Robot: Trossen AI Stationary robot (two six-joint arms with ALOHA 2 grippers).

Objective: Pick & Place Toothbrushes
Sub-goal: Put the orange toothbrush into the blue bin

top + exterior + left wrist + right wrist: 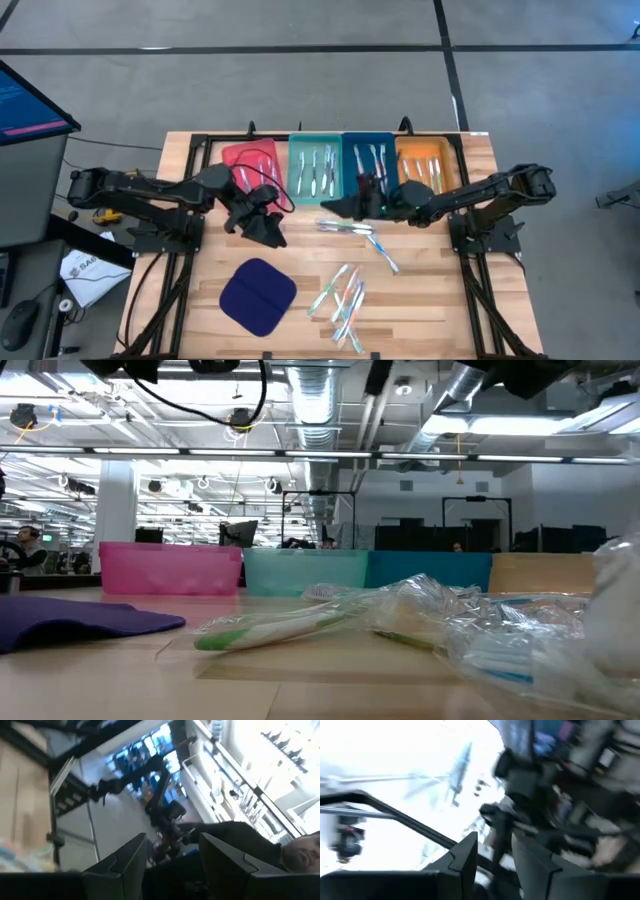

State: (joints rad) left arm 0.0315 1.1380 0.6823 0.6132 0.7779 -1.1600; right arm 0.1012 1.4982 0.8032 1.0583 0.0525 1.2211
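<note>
Dark blue pad (257, 296); red tray (252, 166), perhaps pink.

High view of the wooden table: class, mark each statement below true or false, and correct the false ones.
1. Four plastic trays stand in a row, red, teal, blue, orange from left to right. True.
2. The dark blue rounded cloth pad lies inside the teal tray. False: it lies on the table, near the front edge.
3. Thin whitish toothbrushes lie loose on the table to the right of the pad. True.
4. The orange tray holds no toothbrushes. False: a few lie in it.
5. The left gripper rests on the pad. False: it is apart from the pad.
</note>
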